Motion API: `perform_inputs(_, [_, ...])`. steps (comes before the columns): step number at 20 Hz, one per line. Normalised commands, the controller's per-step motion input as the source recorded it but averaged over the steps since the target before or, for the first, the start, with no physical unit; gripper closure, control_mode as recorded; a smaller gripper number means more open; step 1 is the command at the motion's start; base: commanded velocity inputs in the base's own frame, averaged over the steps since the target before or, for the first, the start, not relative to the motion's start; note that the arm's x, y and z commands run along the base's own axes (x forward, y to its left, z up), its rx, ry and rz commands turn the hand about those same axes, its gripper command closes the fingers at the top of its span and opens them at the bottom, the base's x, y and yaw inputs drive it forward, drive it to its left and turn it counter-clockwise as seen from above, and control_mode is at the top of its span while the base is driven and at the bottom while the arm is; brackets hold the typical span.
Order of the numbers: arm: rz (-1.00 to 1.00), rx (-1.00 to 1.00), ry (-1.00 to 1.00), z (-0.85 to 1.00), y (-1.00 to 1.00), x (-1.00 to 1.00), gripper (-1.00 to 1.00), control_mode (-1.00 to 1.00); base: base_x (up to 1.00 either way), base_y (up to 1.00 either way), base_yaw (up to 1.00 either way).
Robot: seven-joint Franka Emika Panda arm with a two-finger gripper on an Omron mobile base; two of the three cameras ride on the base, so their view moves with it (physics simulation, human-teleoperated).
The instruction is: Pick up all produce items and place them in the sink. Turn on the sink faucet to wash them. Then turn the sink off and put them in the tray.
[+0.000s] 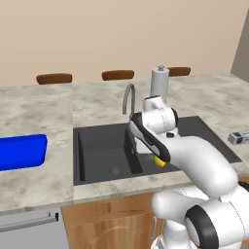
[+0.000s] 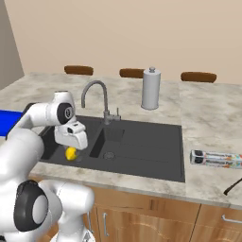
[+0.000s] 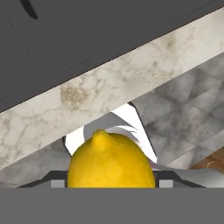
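The produce item, a small yellow lemon (image 1: 160,162) (image 2: 71,153) (image 3: 111,164), sits between my gripper's fingers. My gripper (image 1: 159,159) (image 2: 71,150) (image 3: 111,183) is shut on it and hangs high above the counter's front edge, in front of the black double-basin sink (image 1: 99,146) (image 2: 142,144). In the hand view the sink's dark rim (image 3: 87,39) and the marble counter edge lie beyond the lemon. The grey gooseneck sink faucet (image 1: 128,98) (image 2: 95,90) stands behind the basins; no water shows. The blue tray (image 1: 20,151) (image 2: 6,120) lies on the counter left of the sink.
A white paper-towel roll (image 1: 159,83) (image 2: 151,90) stands behind the sink beside the faucet. A small patterned box (image 1: 238,138) (image 2: 215,159) lies on the counter to the right. Brown chair backs (image 1: 117,75) line the far counter edge. Wooden cabinets (image 2: 142,212) sit below.
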Motion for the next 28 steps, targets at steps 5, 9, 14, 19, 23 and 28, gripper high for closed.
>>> perform_inputs(5, [0.00, -0.08, 0.00, -0.01, 0.59, 0.13, 1.00, -1.00, 0.00, 0.00, 0.00])
perform_inputs(9, [-0.02, 0.00, 0.00, -0.02, 0.40, 0.22, 1.00, -1.00, 0.00, 0.00, 0.00])
perform_inputs(14, [0.00, 0.00, 0.00, 0.00, 0.35, 0.31, 1.00, -1.00, 0.00, 0.00, 0.00])
perform_inputs(19, [0.00, 0.00, 0.00, 0.00, 0.24, 0.20, 1.00, -1.00, 0.00, 0.00, 0.00])
perform_inputs(23, [0.00, 0.00, 0.00, -0.01, 0.19, 0.20, 1.00, -1.00, 0.00, 0.00, 0.00])
perform_inputs(28, [0.00, -0.01, 0.00, -0.03, 0.17, 0.13, 1.00, -1.00, 0.00, 0.00, 0.00])
